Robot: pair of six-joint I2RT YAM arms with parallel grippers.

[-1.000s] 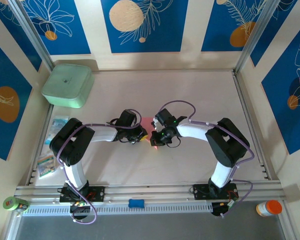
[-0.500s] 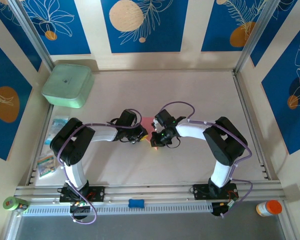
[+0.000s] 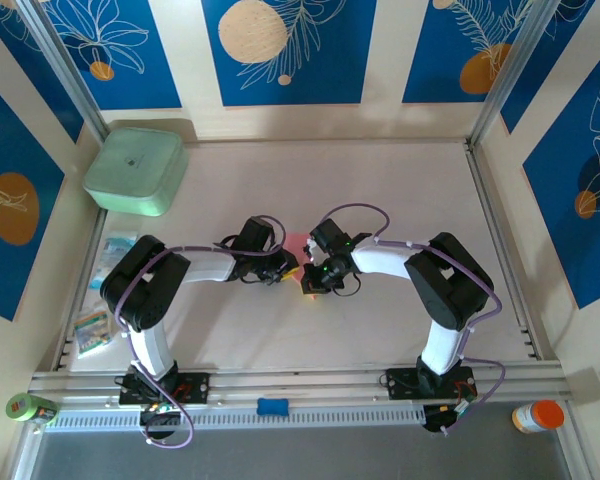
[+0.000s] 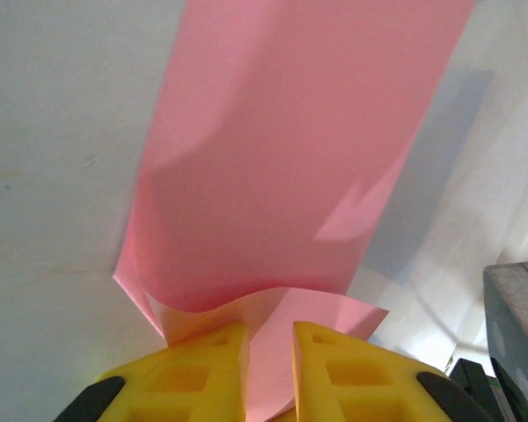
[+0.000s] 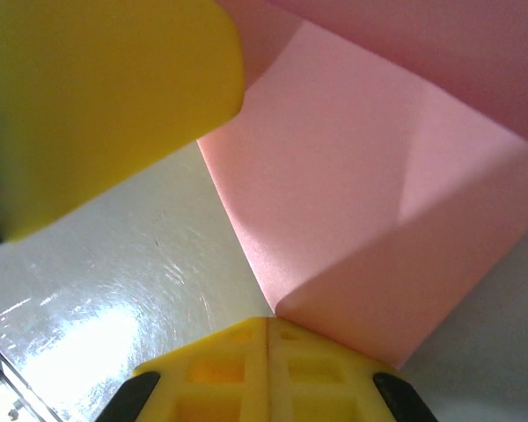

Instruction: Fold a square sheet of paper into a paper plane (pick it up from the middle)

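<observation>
At the centre of the table, the left gripper sits at seven o'clock of the pink sheet, jaws slightly parted around its curled edge. The right gripper, at five o'clock, has its jaws pressed together, holding down a corner.

The pale counter carries a mint-green square box in its far left corner. 2 clear printed packets lie along the left edge, well apart: 1 close to the box, 1 toward the near left corner. At the counter's middle lies the pink square sheet of paper, creased and mostly flat, with its near edge curled up off the surface.
</observation>
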